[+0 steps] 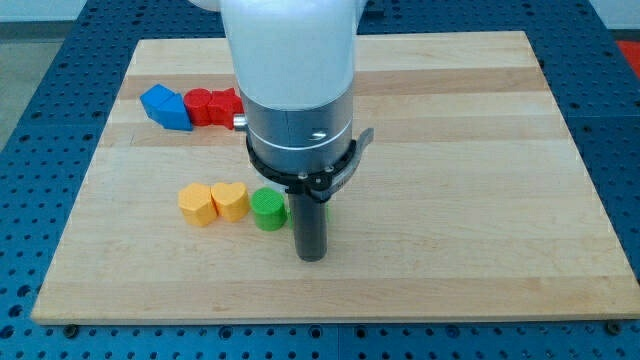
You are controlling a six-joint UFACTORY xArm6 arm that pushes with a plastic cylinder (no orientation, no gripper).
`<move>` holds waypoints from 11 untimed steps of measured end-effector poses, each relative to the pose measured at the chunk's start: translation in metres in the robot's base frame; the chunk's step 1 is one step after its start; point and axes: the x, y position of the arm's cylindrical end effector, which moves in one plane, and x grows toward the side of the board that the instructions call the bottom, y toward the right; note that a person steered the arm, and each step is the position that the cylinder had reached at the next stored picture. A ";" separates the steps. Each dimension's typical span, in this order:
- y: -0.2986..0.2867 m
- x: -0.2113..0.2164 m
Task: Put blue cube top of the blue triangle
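Two blue blocks (166, 107) visible, upper left, touching red blocks (214, 105) | my tip (313, 257) lower centre, bare, grasping nothing, beside green block (268, 210) | risk: cube and triangle indistinguishable, arm hides others, reds get shoved.

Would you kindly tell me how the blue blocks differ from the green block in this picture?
The blue blocks are angular and faceted; the green block is rounded, like a cylinder. Blue lies near the view's top left, touching a red block; green sits mid-board beside a yellow heart, close left of my tip. All rest on the board.
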 end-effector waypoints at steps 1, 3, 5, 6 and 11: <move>-0.010 0.010; -0.180 0.008; -0.279 -0.102; -0.273 -0.155; -0.219 -0.225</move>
